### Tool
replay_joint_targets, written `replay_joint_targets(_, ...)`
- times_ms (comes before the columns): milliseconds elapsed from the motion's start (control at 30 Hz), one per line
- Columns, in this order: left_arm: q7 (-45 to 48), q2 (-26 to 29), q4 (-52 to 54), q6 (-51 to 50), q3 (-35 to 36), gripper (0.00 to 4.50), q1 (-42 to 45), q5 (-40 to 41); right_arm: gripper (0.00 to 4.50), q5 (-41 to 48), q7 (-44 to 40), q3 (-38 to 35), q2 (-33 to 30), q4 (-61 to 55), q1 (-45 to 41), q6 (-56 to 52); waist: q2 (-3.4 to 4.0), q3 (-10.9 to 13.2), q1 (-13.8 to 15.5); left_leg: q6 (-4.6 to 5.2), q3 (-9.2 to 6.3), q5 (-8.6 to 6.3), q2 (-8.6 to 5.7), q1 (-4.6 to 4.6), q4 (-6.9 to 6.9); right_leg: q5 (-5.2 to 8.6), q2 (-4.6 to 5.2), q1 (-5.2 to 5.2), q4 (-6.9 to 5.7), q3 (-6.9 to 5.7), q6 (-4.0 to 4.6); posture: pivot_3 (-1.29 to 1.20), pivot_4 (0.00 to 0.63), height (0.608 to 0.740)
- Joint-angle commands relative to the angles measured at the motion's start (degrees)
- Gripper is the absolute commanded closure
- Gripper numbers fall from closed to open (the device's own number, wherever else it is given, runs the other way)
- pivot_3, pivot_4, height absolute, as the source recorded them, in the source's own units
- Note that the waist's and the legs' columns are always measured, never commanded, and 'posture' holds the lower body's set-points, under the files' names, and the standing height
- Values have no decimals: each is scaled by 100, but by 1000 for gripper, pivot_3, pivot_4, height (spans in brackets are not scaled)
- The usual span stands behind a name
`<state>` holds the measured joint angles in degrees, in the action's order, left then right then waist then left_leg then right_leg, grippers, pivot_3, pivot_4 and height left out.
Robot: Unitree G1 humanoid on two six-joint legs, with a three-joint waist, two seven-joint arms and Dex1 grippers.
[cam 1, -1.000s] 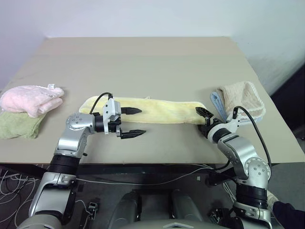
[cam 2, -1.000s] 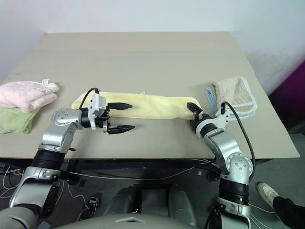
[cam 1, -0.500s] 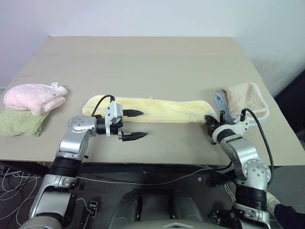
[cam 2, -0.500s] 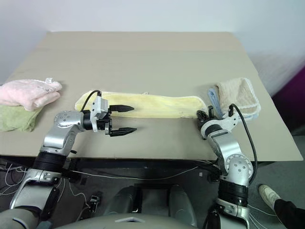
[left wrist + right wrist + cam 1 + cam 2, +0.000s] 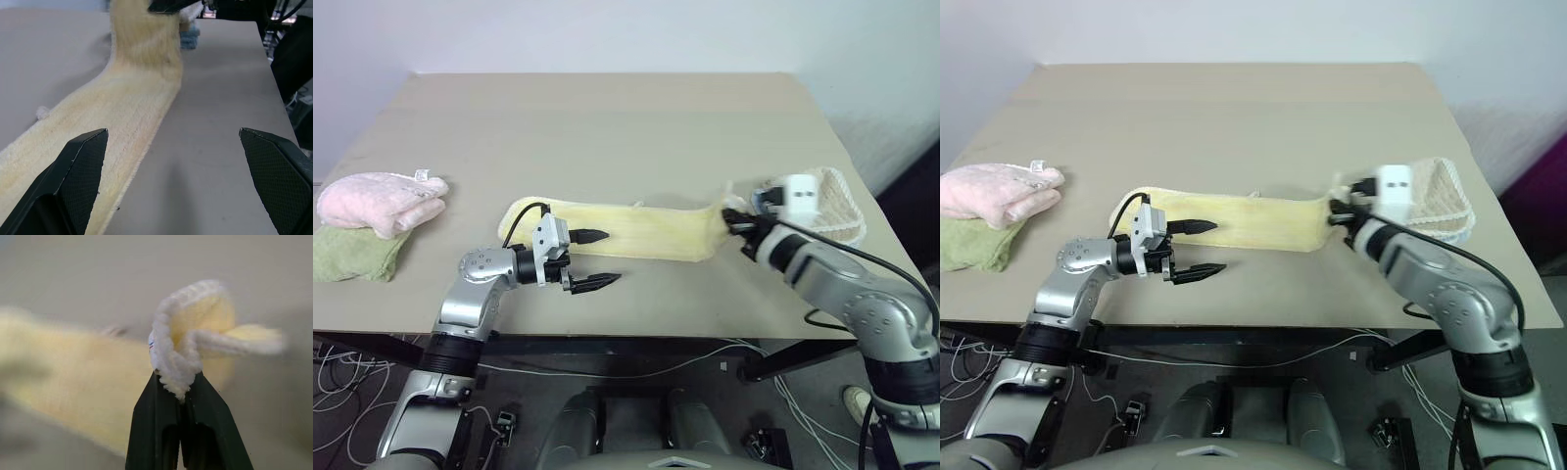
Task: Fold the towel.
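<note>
My right claw (image 5: 178, 394) is pinched tight on the right end of the towel (image 5: 636, 227), hem bunched between the fingertips and raised off the table (image 5: 607, 127). The rest of the towel lies flat in a long strip across the table's near half. My left claw (image 5: 590, 259) is spread wide, holding nothing, one finger over the towel's near edge toward its left end, the other over bare table. Step in hand, as I judge it: the first fold, right end to the middle. Next: carry the lifted end left to about the middle of the strip and lay it down there, without dragging the flat part.
</note>
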<state>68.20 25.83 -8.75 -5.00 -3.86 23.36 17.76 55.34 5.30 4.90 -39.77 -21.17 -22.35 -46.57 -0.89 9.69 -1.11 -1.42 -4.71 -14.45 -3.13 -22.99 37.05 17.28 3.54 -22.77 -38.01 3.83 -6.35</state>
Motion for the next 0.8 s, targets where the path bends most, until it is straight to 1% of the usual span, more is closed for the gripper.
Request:
replay_joint_targets(33,-84,-3,234,-34,4,0,6,106,4456,-1021,-596,790,158,186,-527,-103,-1,1,17,0,-1,0,-1,-7,2,0,3,-3,1,-2,0,0,150,740)
replay_joint_targets(100,-122,-30,271,-53,-12,0,-14,101,4456,-1608,-941,1300,336,466,-912,-44,-1,1,20,0,-1,0,-6,-21,11,-1,5,-16,0,-3,-1,0,150,740)
replay_joint_targets(167,-174,-58,330,-72,-19,0,-53,108,4456,-2072,-1144,1668,748,888,-1240,37,-1,1,19,-1,1,0,-6,-31,12,-2,5,-30,-4,-2,-1,0,150,740)
replay_joint_targets(333,-292,-80,494,-121,-6,0,-177,125,4456,-2938,-1656,2024,1409,1735,-1615,314,-2,1,18,-2,-1,1,-6,-45,9,-2,5,-49,-7,-2,-1,0,150,740)
replay_joint_targets(500,-387,-65,620,-156,3,0,-305,130,4456,-3393,-2095,2036,1851,2038,-1701,390,-2,1,11,-3,-1,1,-8,-44,7,-2,5,-51,-8,-2,0,0,150,740)
replay_joint_targets(700,-468,-81,706,-207,-10,0,-357,143,4456,-3764,-2288,1790,2191,2200,-1645,473,-2,1,2,-4,-2,1,-8,-44,5,-3,5,-55,-9,-2,0,0,150,740)
replay_joint_targets(800,-486,-86,694,-226,-9,0,-340,150,3832,-3784,-2451,1640,2261,2103,-1583,448,-2,1,3,-4,-2,2,-8,-44,5,-3,5,-54,-9,-2,0,0,150,740)
